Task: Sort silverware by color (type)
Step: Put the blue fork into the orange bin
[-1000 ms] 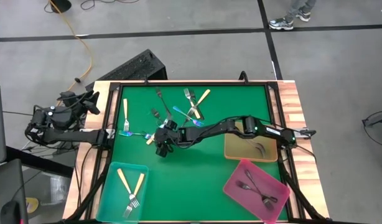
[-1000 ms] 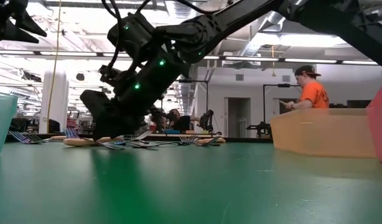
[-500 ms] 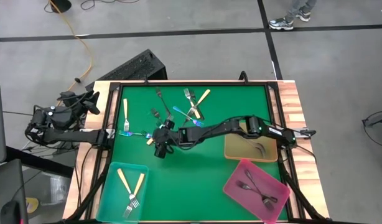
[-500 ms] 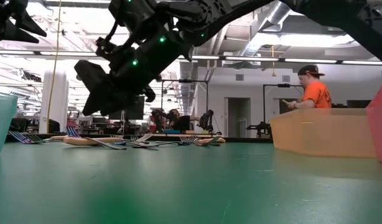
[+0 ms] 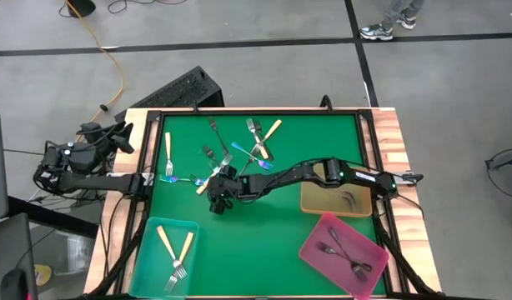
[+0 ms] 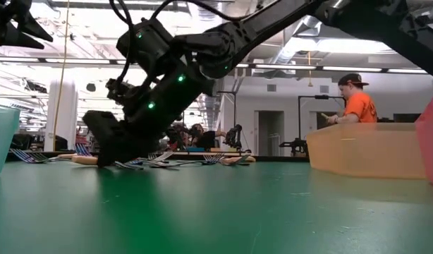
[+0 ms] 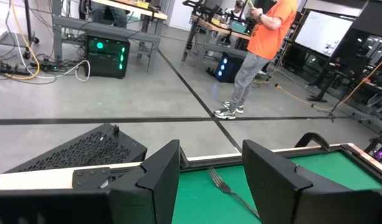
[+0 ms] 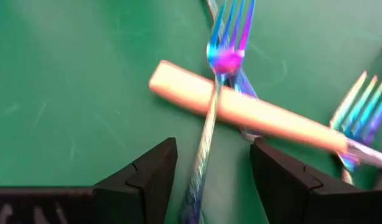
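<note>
High view: the right gripper reaches across the green mat to the left part of the fork scatter, over a cream-handled fork crossed by an iridescent fork. More forks lie loose toward the far edge. Two cream forks lie in the teal tray, dark ones in the pink tray. The left gripper is parked off the table's left edge.

Low view: the right gripper is down at mat level beside the pile of forks; nothing is visibly held.

Left wrist view: the left gripper has its jaws apart and empty; one dark fork lies beyond.

Right wrist view: the fingers stand wide, straddling the iridescent fork, which lies over the cream handle.

Judgement: the forks look light, stiff, thin and slippery, lying flat. Likely best grip: across the narrow handle mid-length, clear of the crossing piece.
</note>
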Motion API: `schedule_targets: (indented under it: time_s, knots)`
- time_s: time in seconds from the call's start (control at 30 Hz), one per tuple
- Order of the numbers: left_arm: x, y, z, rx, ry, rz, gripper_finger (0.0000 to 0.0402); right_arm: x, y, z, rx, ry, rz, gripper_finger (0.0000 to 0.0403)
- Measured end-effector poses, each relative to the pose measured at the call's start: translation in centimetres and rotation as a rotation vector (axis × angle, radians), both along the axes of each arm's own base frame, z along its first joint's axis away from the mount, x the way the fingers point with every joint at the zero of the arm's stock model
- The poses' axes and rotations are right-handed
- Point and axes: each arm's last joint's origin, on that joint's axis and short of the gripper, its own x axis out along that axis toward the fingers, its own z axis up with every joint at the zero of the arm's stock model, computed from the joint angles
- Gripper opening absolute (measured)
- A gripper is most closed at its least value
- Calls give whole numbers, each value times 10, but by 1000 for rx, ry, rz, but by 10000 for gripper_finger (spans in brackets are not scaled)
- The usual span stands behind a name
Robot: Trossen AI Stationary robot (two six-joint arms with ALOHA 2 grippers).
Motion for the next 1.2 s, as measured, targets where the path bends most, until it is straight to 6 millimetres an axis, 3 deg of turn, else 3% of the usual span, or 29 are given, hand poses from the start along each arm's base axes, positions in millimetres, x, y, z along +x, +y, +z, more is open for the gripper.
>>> schedule_targets:
  time_s: [0.27, 0.6, 1.0, 1.2]
  knots:
    - [0, 0, 0, 0, 0, 0, 158, -1, 1, -3, 4, 9, 0, 192]
    - [0, 0, 0, 0, 1, 0, 158, -1, 9, -5, 0, 17, 17, 39]
    - [0, 0, 0, 0, 0, 1, 158, -7, 13, 27, -7, 11, 37, 39]
    - [0, 0, 0, 0, 0, 1, 158, -10, 12, 62, -39, -44, 61, 40]
